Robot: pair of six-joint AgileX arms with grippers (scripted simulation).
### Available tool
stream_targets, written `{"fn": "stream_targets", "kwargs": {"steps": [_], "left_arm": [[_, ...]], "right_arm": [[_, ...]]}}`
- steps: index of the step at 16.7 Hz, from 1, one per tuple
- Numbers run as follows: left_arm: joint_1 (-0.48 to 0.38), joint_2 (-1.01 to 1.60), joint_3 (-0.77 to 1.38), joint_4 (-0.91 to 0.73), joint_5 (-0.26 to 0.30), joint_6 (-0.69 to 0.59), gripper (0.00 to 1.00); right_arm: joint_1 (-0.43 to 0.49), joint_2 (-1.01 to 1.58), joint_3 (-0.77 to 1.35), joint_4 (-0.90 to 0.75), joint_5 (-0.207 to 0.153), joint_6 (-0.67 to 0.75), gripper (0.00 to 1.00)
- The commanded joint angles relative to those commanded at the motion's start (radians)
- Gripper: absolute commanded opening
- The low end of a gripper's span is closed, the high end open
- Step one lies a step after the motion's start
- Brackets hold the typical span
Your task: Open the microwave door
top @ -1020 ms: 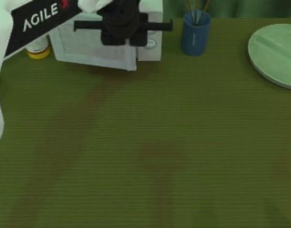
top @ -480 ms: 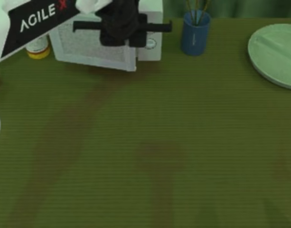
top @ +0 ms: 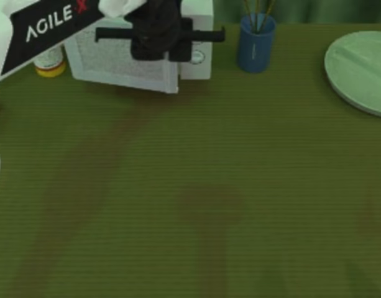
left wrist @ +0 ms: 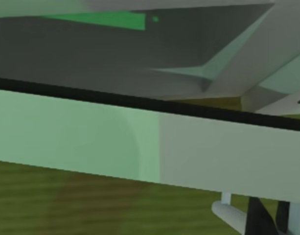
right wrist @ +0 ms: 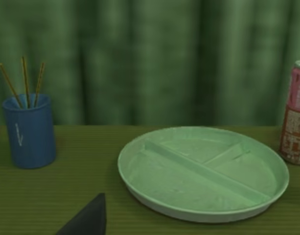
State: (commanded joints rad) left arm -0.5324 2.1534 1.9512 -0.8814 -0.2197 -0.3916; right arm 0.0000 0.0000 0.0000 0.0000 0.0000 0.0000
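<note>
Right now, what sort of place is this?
Probably a simulated kitchen tabletop, not a real room: a white toy-like microwave, a blue cup of chopsticks and a green divided plate sit on a green-clothed table before a curtain.

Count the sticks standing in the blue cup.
3. All stand in the blue cup, fanned apart: one stick leaning outward, one near upright in the middle, one beside it. The top view shows the same cup right of the microwave.
</note>
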Motion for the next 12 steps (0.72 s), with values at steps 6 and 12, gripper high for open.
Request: {"fn": "stream_targets", "kwargs": {"steps": [6,12], "left_arm": [[0.0,0.0,0.0,0.0,0.0,0.0,0.0],[-0.004,-0.011,-0.016,0.011,0.011,0.008,0.0]], "right_arm": [[0.0,0.0,0.0,0.0,0.0,0.0,1.0],[0.0,0.0,0.0,0.0,0.0,0.0,1.0]]}}
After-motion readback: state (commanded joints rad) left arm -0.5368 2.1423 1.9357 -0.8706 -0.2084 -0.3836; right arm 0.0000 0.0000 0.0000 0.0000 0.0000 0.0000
